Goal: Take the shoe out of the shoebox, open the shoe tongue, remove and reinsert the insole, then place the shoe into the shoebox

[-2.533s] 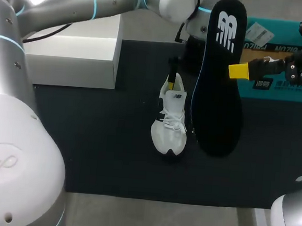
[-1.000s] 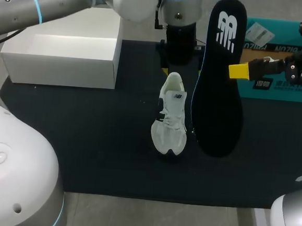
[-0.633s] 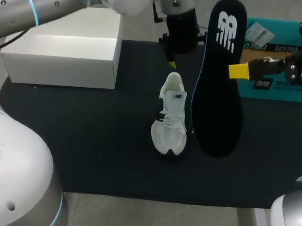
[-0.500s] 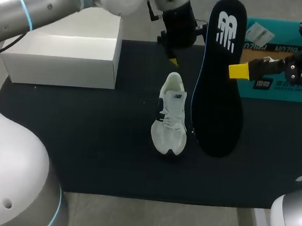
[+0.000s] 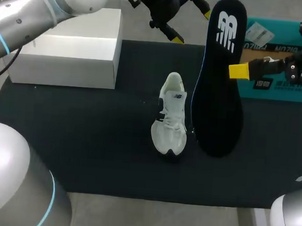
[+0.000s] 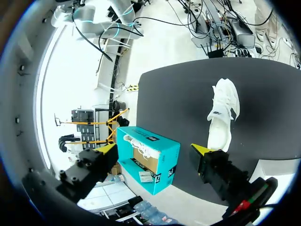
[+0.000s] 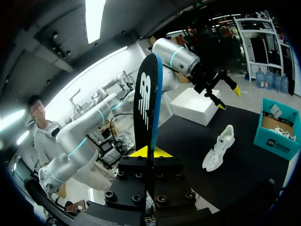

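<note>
Right pincer [image 7: 150,151] grasps the insole [image 5: 219,81], held well clear of the shoe [image 5: 170,114]; open left pincer [image 5: 192,26] hangs beyond its heel.

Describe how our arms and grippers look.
The left arm and right arm are rounded silver-grey links; the left shows cyan rings at its joints. The left gripper and right gripper have black bolted bodies and bright yellow fingertips.
</note>
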`<state>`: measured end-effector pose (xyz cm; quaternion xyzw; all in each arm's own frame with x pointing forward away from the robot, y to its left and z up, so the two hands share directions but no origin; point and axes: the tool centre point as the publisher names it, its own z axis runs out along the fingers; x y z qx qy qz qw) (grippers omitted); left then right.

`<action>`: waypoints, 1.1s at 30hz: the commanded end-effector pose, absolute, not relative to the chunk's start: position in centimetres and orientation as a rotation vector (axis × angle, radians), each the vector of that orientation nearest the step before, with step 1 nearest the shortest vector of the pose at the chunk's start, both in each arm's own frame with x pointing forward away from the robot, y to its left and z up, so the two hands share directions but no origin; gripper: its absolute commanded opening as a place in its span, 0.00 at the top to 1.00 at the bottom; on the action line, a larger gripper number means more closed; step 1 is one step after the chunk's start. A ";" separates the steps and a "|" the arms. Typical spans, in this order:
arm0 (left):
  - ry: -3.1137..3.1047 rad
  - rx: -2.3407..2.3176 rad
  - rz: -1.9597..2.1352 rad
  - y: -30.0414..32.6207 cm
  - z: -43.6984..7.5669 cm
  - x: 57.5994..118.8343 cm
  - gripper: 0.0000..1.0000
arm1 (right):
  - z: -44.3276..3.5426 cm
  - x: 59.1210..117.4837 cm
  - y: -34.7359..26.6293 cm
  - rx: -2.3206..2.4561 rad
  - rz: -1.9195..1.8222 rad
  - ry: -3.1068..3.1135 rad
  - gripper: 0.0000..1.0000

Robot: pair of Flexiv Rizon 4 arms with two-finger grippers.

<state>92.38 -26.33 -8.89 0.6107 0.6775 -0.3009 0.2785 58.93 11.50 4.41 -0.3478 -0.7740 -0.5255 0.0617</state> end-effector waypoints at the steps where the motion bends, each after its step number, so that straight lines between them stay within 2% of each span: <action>1: 1.450 1.387 -1.140 -25.3 -8.3 91.7 0.00 | 4.6 59.3 11.7 -1.050 -1.580 -2.343 1.00; 9: 1.307 1.346 -1.223 -26.1 -7.8 90.2 0.00 | 4.4 64.8 8.7 -1.178 -1.644 -2.058 1.00; 19: 1.198 1.251 -1.231 -26.9 -6.3 88.0 0.00 | 2.0 72.7 5.6 -1.166 -1.426 -1.916 1.00; 30: 1.161 1.217 -1.212 -27.0 -5.2 86.1 0.00 | 1.8 76.9 3.7 -1.201 -1.326 -1.886 1.00; 33: 1.161 1.212 -1.235 -27.1 -5.2 86.0 0.00 | 1.4 78.2 2.9 -1.356 -1.374 -1.848 1.00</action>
